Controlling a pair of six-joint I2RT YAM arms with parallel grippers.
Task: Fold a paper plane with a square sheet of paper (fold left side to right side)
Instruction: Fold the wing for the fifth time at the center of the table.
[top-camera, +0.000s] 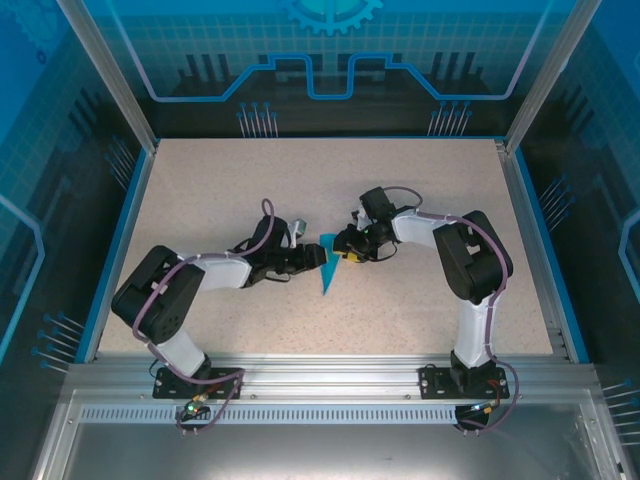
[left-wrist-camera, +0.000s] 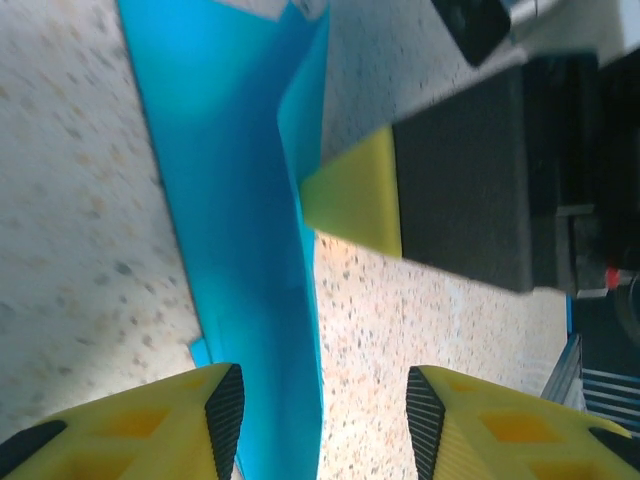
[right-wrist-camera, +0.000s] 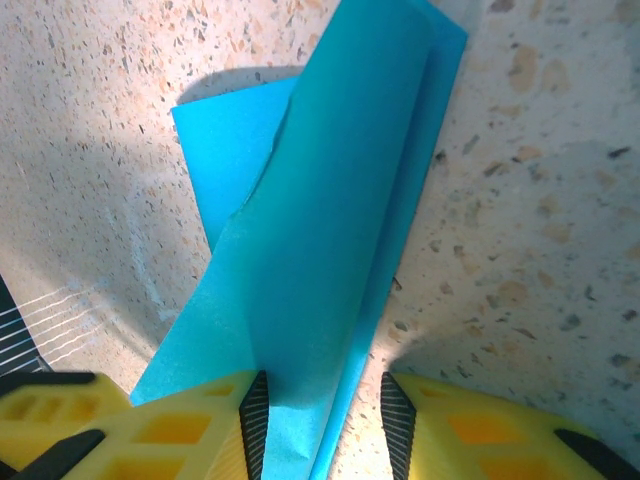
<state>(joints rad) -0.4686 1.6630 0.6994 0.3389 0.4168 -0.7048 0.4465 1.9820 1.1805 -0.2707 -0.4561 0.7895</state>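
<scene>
Between right hand (right-wrist-camera: 320, 440) pads (right-wrist-camera: 254, 425), paper plane (right-wrist-camera: 330, 230) (layered).

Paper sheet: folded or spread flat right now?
Folded: the paper sheet is a narrow pointed shape, with layered flaps overlapping along a lengthwise crease.

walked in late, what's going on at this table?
Two robot arms are folding blue paper into a plane. The paper lies on the table as a narrow, pointed, layered strip. The left gripper and right gripper meet over it, jaws open, each with some of the paper between its fingers. Neither is clamping it.
</scene>
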